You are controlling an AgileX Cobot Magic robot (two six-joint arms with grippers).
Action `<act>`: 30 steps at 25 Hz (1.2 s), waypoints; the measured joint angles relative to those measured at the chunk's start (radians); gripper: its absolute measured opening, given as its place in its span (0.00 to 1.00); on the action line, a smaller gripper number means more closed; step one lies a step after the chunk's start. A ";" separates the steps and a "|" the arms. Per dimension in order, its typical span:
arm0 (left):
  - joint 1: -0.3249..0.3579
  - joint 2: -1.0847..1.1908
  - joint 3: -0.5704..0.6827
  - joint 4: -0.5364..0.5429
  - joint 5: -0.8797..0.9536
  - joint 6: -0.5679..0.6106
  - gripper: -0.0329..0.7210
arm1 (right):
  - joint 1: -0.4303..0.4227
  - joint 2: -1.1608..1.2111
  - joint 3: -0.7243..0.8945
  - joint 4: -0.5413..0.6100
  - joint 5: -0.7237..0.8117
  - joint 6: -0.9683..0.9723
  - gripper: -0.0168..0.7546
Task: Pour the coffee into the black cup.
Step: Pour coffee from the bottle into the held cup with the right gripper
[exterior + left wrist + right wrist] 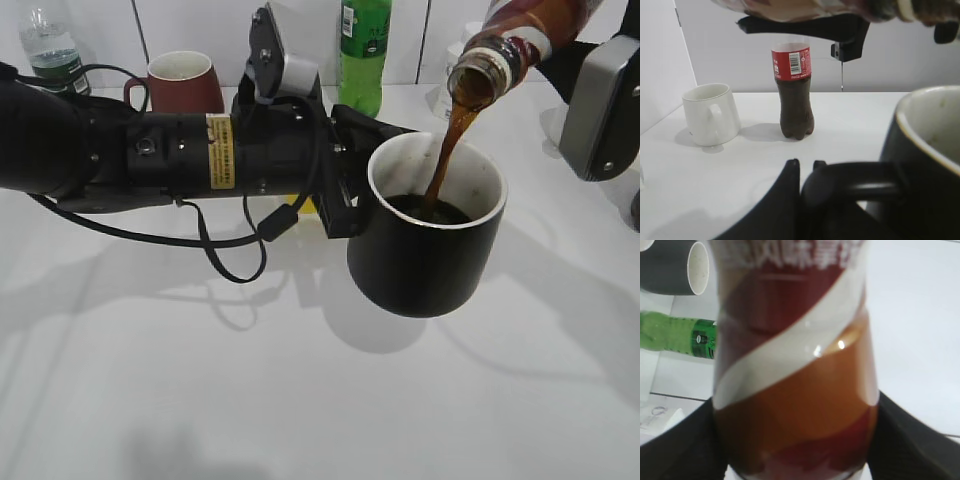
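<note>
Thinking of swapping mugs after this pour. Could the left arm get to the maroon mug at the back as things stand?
Probably not yet: the left gripper is shut on the black cup, held off the table under the coffee stream. The maroon mug stands partly hidden behind the arm.

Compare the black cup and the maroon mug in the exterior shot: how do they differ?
The black cup is matte black, white inside; the maroon mug is dark red. The black cup is held off the table by the left hand at its handle; the maroon mug stands at the back. Coffee streams into the black cup only. Both are upright.
</note>
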 joint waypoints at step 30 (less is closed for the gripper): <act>0.000 0.000 0.000 -0.069 0.009 0.000 0.10 | 0.000 -0.001 0.000 0.045 -0.002 0.329 0.72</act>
